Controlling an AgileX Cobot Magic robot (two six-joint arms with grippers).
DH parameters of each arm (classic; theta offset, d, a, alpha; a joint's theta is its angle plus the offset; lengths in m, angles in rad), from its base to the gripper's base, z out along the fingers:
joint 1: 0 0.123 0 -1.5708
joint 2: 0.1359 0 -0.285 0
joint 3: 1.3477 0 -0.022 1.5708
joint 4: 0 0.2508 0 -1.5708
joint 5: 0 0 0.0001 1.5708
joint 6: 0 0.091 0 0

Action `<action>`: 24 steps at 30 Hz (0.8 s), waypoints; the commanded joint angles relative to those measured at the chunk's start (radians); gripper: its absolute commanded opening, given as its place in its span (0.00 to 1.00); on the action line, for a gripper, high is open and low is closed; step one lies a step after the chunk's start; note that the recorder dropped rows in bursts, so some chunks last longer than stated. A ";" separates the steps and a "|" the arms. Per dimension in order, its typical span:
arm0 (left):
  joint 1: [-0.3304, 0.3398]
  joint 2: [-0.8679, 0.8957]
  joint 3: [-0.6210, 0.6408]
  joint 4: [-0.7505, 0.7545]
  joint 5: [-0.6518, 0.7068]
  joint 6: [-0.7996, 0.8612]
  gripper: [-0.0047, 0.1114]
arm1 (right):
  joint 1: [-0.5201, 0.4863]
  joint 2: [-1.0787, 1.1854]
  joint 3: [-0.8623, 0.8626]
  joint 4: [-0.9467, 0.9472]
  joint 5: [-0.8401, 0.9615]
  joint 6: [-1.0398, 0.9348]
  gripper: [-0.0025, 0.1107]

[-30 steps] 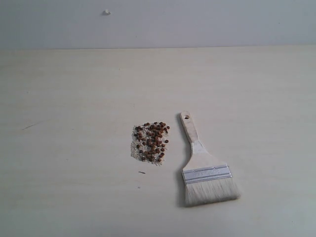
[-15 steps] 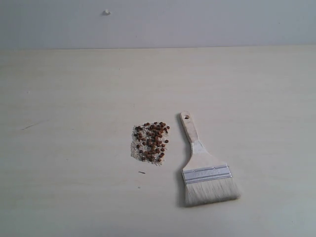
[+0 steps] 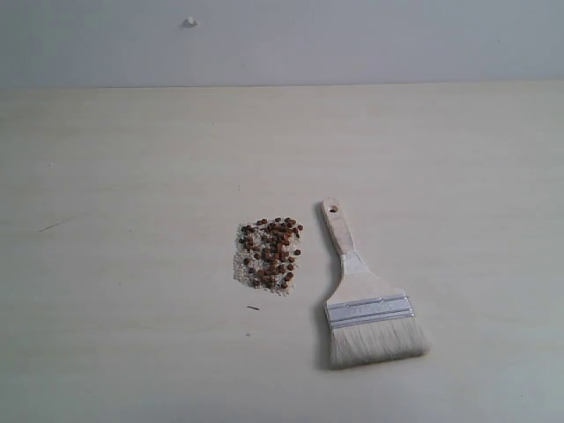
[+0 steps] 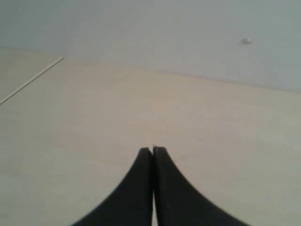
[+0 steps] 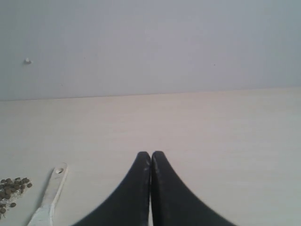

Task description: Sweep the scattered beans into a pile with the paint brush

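Reddish-brown beans [image 3: 270,252] mixed with whitish crumbs lie in one compact pile near the middle of the pale table; part of them shows in the right wrist view as the beans [image 5: 11,189]. The paint brush [image 3: 366,300] lies flat just right of the pile, its holed wooden handle pointing away and its off-white bristles toward the front. Its handle [image 5: 51,197] shows in the right wrist view. Neither arm appears in the exterior view. My left gripper [image 4: 153,149] is shut and empty over bare table. My right gripper [image 5: 150,153] is shut and empty, right of the brush handle.
The pale wooden table [image 3: 132,176] runs back to a grey wall [image 3: 352,40]. A small white knob [image 3: 190,22] sits on the wall. A tiny dark fleck [image 3: 253,307] lies in front of the pile. A table edge line [image 4: 30,81] shows in the left wrist view.
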 commanded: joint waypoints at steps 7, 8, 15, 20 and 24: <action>0.002 -0.004 0.003 0.037 0.079 -0.015 0.04 | -0.006 -0.006 0.005 -0.008 -0.008 0.012 0.02; 0.002 -0.004 0.003 0.050 0.081 -0.015 0.04 | -0.006 -0.006 0.005 -0.008 -0.011 0.012 0.02; 0.002 -0.004 0.003 0.086 0.082 -0.015 0.04 | -0.006 -0.006 0.005 -0.008 -0.013 0.012 0.02; 0.002 -0.004 0.003 0.086 0.082 -0.015 0.04 | -0.006 -0.006 0.005 -0.008 -0.013 0.012 0.02; 0.002 -0.004 0.003 0.086 0.082 -0.015 0.04 | -0.006 -0.006 0.005 -0.008 -0.013 0.012 0.02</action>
